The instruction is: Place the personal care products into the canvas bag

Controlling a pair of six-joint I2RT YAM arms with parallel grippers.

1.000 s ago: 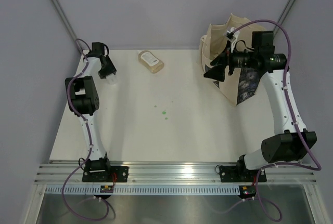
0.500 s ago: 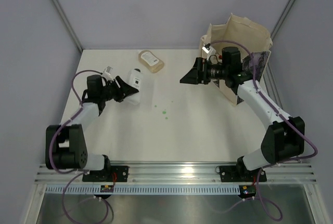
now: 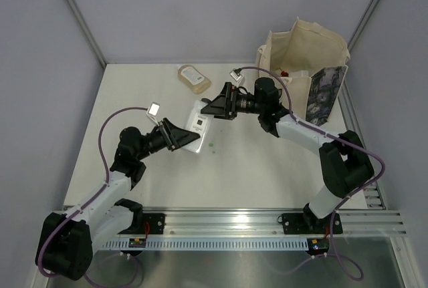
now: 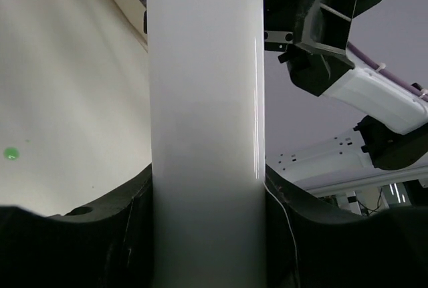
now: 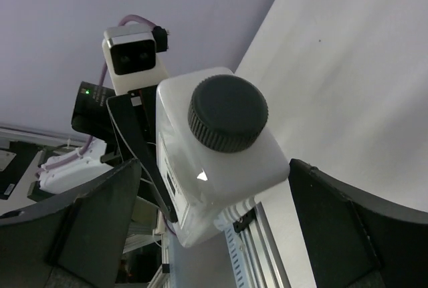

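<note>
My left gripper [image 3: 182, 136] is shut on a white black-capped bottle [image 3: 198, 123] and holds it above the table's middle. In the left wrist view the bottle's pale body [image 4: 204, 101] is clamped between both fingers. My right gripper [image 3: 212, 107] is open at the bottle's cap end. In the right wrist view the black cap [image 5: 227, 113] faces the camera, with the fingers [image 5: 100, 214] spread wide on both sides, apart from the bottle. The beige pouch [image 3: 193, 78] lies at the back of the table. The canvas bag [image 3: 306, 61] stands open at the back right with something red inside.
A small green mark [image 3: 211, 144] is on the white tabletop below the bottle. The metal rail [image 3: 227, 221] runs along the near edge. Grey walls close in the back and sides. The right arm stretches leftward from the bag's front.
My left arm has swung from the back left corner to the middle with the bottle in its grip. My right arm has come away from the bag leftward to the bottle's cap.
</note>
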